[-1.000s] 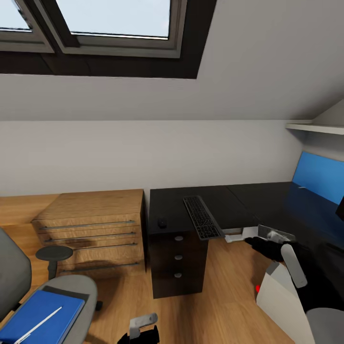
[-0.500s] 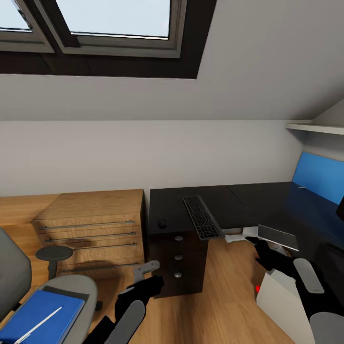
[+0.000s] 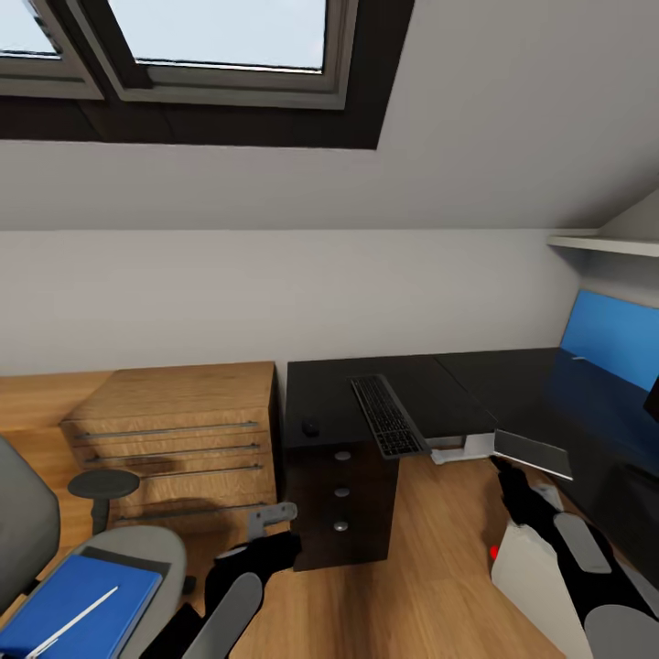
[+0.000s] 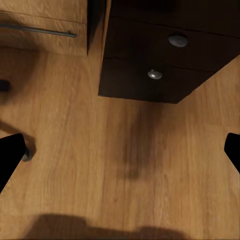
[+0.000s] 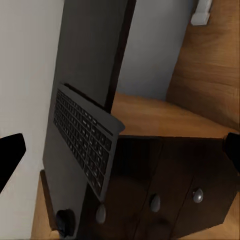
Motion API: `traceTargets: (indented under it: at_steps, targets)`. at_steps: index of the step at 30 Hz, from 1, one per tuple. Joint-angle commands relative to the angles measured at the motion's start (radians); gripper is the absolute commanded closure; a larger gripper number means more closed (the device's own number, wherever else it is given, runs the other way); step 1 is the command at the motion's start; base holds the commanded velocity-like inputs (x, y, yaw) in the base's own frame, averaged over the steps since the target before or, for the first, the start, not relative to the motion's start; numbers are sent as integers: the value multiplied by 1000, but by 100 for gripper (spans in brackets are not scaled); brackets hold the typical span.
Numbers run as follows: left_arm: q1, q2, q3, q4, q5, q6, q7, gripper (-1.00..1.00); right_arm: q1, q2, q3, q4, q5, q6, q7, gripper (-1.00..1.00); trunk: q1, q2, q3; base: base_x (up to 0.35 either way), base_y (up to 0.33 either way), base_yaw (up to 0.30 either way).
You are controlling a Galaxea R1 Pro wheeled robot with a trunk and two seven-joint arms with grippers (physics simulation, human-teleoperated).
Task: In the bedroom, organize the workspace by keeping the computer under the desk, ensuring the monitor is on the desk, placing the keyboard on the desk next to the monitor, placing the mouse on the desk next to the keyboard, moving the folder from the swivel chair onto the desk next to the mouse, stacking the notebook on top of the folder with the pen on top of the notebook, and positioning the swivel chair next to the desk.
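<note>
The keyboard [image 3: 388, 416] lies on the black desk [image 3: 458, 384], its near end hanging over the front edge. It also shows in the right wrist view, keyboard [image 5: 85, 140]. The small mouse [image 3: 311, 427] sits to its left, above the drawer unit [image 3: 340, 494]. At the lower left, the swivel chair [image 3: 137, 549] carries a blue flat item [image 3: 78, 609] with the pen [image 3: 73, 622] on it. A sliver of the monitor [image 3: 653, 398] shows at the right edge. My left gripper [image 3: 273, 517] hovers open over the floor before the drawers. My right gripper [image 3: 505, 469] is open below the desk's inner corner.
A light-wood chest [image 3: 174, 439] with bar handles stands left of the desk. A white box [image 3: 540, 572] with a red light sits on the floor at the lower right. A blue panel [image 3: 609, 334] backs the desk's right wing. Bare wood floor [image 4: 125, 150] lies under the left gripper.
My left arm rose from the bottom edge towards the drawer unit, then sank a little. My right gripper drew back and down from the desk's inner corner. The camera held still.
</note>
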Motion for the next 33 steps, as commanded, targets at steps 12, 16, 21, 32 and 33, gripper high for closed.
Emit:
traceTargets:
  at_steps: [12, 16, 21, 32, 33]
  targets:
    - [-1, 3, -17, 3, 4, 2, 14, -100, 1, -22, -5, -14, 0, 2, 57, -100, 46, -85, -39, 0, 0, 0]
    - [-1, 2, -54, 7, 2, 1, 15, -100, 2, -32, -4, -18, 1, 4, 60, -100, 61, -113, -51, 0, 0, 0]
    - [-1, 2, -68, 8, 2, 0, 16, -100, 2, -34, 0, -18, 7, 3, 57, -100, 81, -148, -67, 0, 0, 0]
    - [-1, 1, -123, 9, 5, -34, 17, -100, 1, -3, -3, -15, -10, -90, 57, -100, 123, -225, -102, 0, 0, 0]
    - [-1, 1, -125, 10, 5, -36, 18, -100, 1, 2, -4, -15, -16, -101, 57, -100, 127, -232, -105, 0, 0, 0]
